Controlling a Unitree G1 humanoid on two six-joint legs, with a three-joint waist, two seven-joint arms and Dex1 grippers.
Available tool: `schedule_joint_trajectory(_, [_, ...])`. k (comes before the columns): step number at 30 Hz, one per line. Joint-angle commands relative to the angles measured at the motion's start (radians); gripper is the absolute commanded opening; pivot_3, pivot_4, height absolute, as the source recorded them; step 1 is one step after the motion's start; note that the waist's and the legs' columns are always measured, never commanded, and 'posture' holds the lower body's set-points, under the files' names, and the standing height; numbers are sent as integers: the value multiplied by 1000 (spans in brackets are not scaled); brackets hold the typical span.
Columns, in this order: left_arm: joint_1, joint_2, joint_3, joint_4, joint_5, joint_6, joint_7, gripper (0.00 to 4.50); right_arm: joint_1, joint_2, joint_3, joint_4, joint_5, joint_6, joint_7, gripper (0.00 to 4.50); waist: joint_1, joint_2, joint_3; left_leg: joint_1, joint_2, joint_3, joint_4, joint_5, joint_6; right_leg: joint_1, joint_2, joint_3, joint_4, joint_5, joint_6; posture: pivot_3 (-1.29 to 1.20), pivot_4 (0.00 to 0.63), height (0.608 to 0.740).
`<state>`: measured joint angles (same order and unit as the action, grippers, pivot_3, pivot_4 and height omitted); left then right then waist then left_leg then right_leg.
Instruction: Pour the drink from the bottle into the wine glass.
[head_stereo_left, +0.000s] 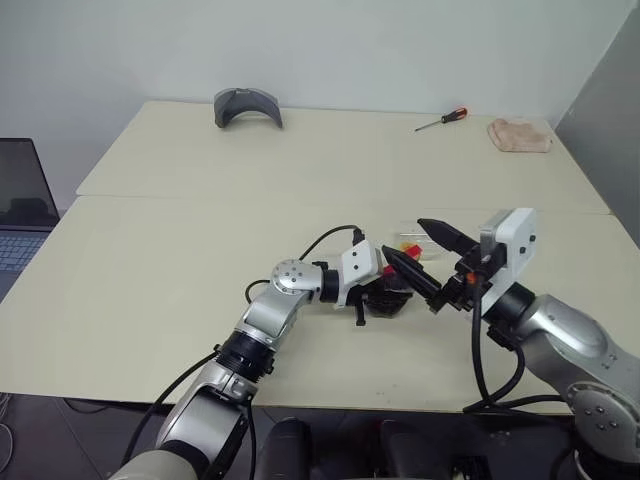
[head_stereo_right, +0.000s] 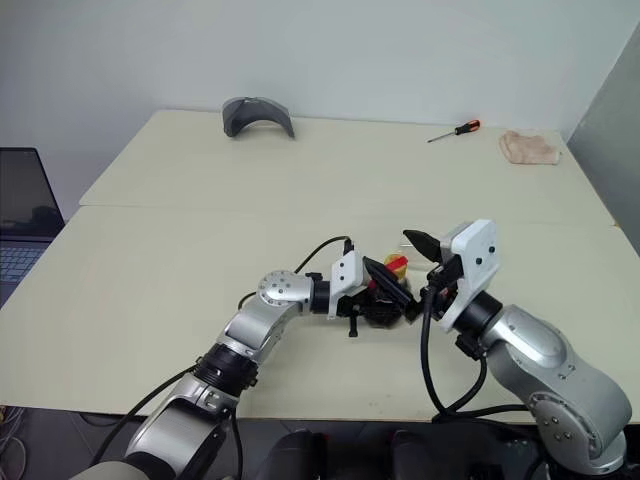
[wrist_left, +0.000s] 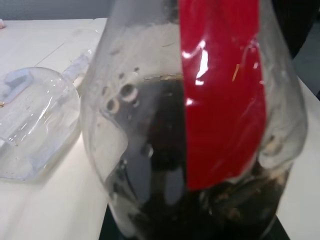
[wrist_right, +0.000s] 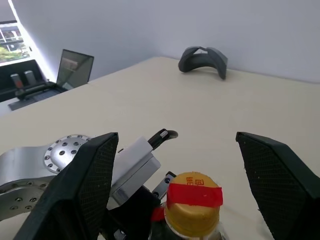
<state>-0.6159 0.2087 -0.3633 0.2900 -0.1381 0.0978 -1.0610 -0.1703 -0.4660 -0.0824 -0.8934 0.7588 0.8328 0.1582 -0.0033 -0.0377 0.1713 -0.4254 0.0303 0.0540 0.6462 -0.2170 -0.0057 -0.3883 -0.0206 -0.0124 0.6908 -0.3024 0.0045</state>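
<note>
My left gripper clamps the bottle; my right gripper, jaws wide, hangs just above its cap, glass lying beside

Lab-like workroom: bare tables, screwdriver, laptop, plain walls.

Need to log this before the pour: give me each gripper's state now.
Left gripper: shut on the bottle.
Right gripper: open, holding nothing, fingers either side of the yellow cap.

Silver-grey jointed arms with black cables, white wrist housings, textured black-fingered right pincer
</note>
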Motion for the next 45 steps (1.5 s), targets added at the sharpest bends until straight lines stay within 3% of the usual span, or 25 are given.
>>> schedule_joint_trajectory(1, [-36, -14, 17, -7, -6, -38, -4, 756, 6, 1, 9, -39, -37, -24, -27, 4010, 0, 0, 0, 0, 0, 0, 0, 0, 0, 0, 0, 0, 0, 0, 0, 0, 150, 740])
schedule_joint_trajectory(15, [-42, -17, 18, 5, -5, -49, -8, 756, 63, 18, 18, 9, -100, -59, -13, 4010, 0, 0, 0, 0, 0, 0, 0, 0, 0, 0, 0, 0, -1, -1, 1, 0, 150, 740])
schedule_joint_trajectory(18, [-41, -18, 16, -2, -6, -44, -9, 756, 74, 15, 21, 14, -99, -57, -1, 3423, 0, 0, 0, 0, 0, 0, 0, 0, 0, 0, 0, 0, 0, -1, 1, 0, 150, 740])
schedule_joint_trajectory(24, [-38, -19, 15, -15, -8, -36, -10, 754, 71, 23, 7, 25, -106, -65, 7, 1378, 0, 0, 0, 0, 0, 0, 0, 0, 0, 0, 1, 0, 0, -1, 1, 0, 150, 740])
schedule_joint_trajectory(25, [-37, -18, 14, -16, -8, -36, -10, 747, 71, 23, 6, 26, -107, -65, 10, 1213, 0, 0, 0, 0, 0, 0, 0, 0, 0, 0, 1, 0, 0, -1, 1, 0, 150, 740])
schedule_joint_trajectory(31, [-28, -22, 8, -42, -15, -22, -14, 747, 47, -9, -16, 85, -55, -81, 121, 1219, 0, 0, 0, 0, 0, 0, 0, 0, 0, 0, 1, 0, 0, -1, 1, 0, 150, 740])
schedule_joint_trajectory(39, [-16, -28, -20, -92, -18, -2, -42, 746, -122, -280, 39, 479, -96, -190, 633, 1219, -2, 0, 0, 0, -1, -1, 0, 0, 1, 1, 2, 0, -1, 0, 0, 0, 150, 740])
schedule_joint_trajectory(45, [-8, -31, -13, -103, -12, -3, -23, 745, -157, -309, 16, 475, -8, -131, 689, 1219, 1, 0, 0, 0, 0, -1, 0, 0, 1, 1, 2, 0, -1, 0, 0, 0, 150, 740])
